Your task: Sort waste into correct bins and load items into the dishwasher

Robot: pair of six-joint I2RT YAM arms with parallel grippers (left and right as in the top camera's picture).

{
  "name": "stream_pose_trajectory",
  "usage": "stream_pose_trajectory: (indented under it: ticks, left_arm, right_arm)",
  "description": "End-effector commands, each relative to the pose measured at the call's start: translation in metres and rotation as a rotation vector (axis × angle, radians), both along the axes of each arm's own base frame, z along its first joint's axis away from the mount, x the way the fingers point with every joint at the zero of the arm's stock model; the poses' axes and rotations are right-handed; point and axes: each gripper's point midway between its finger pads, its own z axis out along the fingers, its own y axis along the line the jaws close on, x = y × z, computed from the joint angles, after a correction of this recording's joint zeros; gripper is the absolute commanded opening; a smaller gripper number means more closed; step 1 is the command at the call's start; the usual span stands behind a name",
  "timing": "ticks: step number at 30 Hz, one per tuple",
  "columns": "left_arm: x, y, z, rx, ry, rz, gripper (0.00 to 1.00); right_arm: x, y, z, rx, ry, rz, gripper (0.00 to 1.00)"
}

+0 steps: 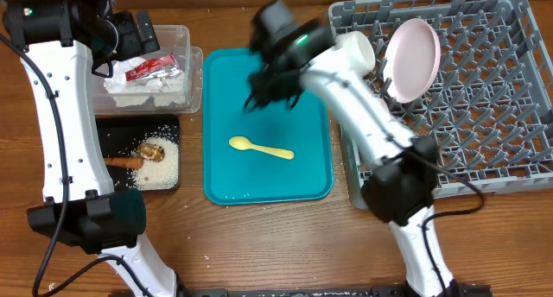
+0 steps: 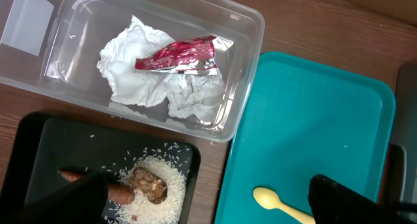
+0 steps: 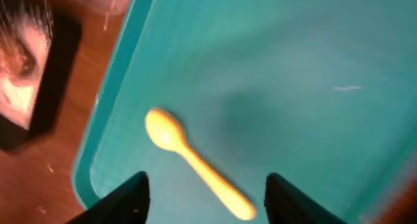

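Observation:
The pale yellow spoon (image 1: 259, 148) lies alone on the teal tray (image 1: 302, 172). My right gripper (image 1: 270, 88) hangs open above it; in the right wrist view the spoon (image 3: 195, 160) lies between the open fingers (image 3: 208, 201). My left gripper (image 2: 208, 208) is open and empty, high over the bins. The clear tub (image 1: 192, 72) holds the white napkin (image 2: 163, 87) and the red wrapper (image 2: 179, 55). The black tray (image 1: 112, 129) holds rice (image 2: 166, 198), a carrot (image 2: 117, 191) and brown scraps (image 2: 148, 183). The pale pink plate (image 1: 410, 60) and a white cup (image 1: 354, 51) stand in the grey rack (image 1: 484, 142). No bowls show.
The rack fills the right side of the wooden table, close against the teal tray. The tub and the black tray sit one behind the other to the left of the teal tray. The right arm's link crosses the rack's left edge.

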Motion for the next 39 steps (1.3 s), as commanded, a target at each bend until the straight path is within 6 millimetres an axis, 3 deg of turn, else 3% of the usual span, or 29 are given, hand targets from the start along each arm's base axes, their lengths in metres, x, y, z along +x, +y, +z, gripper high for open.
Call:
stream_pose_trajectory:
  ticks: [1,4,6,11,23,26,30,34,39]
  left_arm:
    - [0.000,0.003,-0.001,0.001,0.002,0.009,1.00]
    - [0.000,0.003,-0.001,0.001,0.002,0.009,1.00]
    - [0.000,0.003,-0.001,0.001,0.002,0.009,1.00]
    - [0.000,0.003,-0.001,0.001,0.002,0.009,1.00]
    - [0.000,0.003,-0.001,0.001,0.002,0.009,1.00]
    - [0.000,0.003,-0.001,0.001,0.002,0.009,1.00]
    - [0.000,0.003,-0.001,0.001,0.002,0.009,1.00]
    - [0.000,0.003,-0.001,0.001,0.002,0.009,1.00]
    - [0.000,0.003,-0.001,0.001,0.002,0.009,1.00]
  right_arm:
    - [-0.049,0.027,-0.053,-0.083,0.051,0.240,0.62]
    - [-0.076,0.040,-0.086,-0.124,0.033,0.432,0.68]
    - [-0.083,0.049,-0.103,-0.156,-0.022,0.500,0.70]
    - [-0.072,0.058,-0.124,-0.238,-0.176,0.508,0.75]
    - [-0.012,0.032,-0.108,-0.456,-0.435,0.396,0.76]
    - [0.004,0.022,-0.102,-0.468,-0.474,0.268,0.76]
    - [0.020,0.000,-0.103,-0.412,-0.431,0.020,0.80]
    - [0.020,-0.015,-0.115,-0.303,-0.278,-0.125,0.81]
    - [0.003,-0.007,-0.124,-0.052,0.018,-0.211,0.77]
